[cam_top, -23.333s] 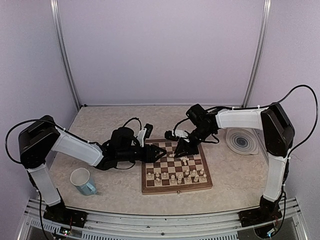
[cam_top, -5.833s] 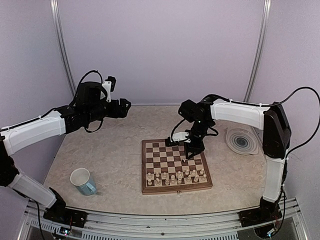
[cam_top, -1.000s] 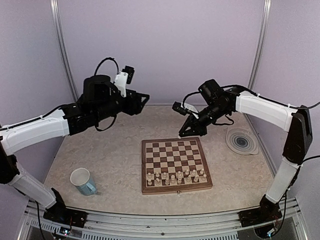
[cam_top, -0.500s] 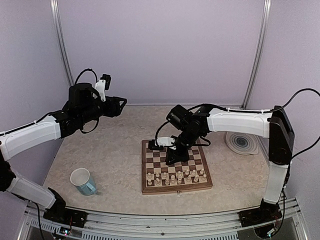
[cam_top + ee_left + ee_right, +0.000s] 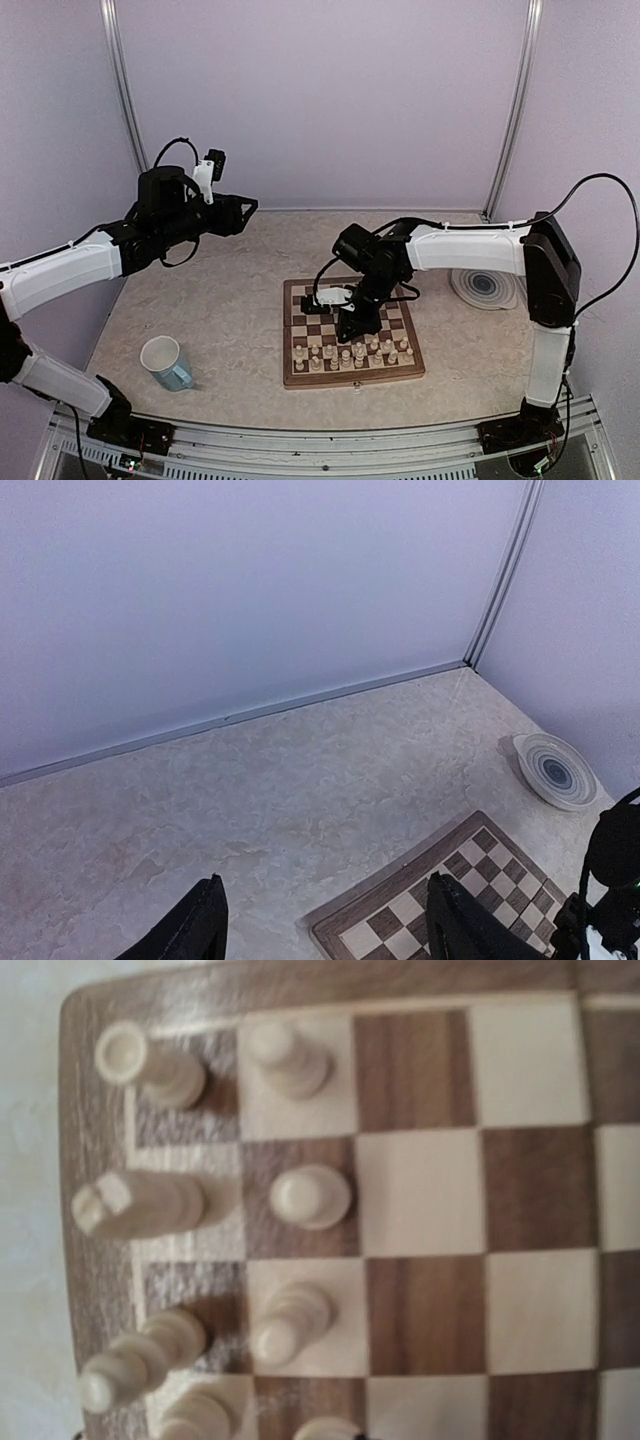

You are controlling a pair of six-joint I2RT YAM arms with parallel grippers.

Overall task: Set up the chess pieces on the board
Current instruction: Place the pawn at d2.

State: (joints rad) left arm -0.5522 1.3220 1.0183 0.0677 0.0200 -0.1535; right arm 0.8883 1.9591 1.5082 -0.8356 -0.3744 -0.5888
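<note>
The board (image 5: 310, 300) lies flat mid-table, with the cream chess pieces (image 5: 345, 355) standing in its two near rows. My right gripper (image 5: 350, 330) points down over the board's middle, just behind those rows. It is shut, and whether it holds anything is hidden. The right wrist view looks straight down on the board (image 5: 420, 1200) and several pieces, among them a pawn (image 5: 310, 1195) and a rook (image 5: 135, 1203). My left gripper (image 5: 245, 210) hangs high at the back left, open and empty (image 5: 325, 930), with the board's far corner (image 5: 400, 930) below.
A light blue mug (image 5: 167, 362) stands near the front left. A round ringed plate (image 5: 483, 283) sits right of the board, also in the left wrist view as the plate (image 5: 555, 772). Walls and corner posts close the back and sides.
My right gripper has come from behind the board down onto it, then slightly nearer the piece rows. The left arm swung back leftward and has since held still.
</note>
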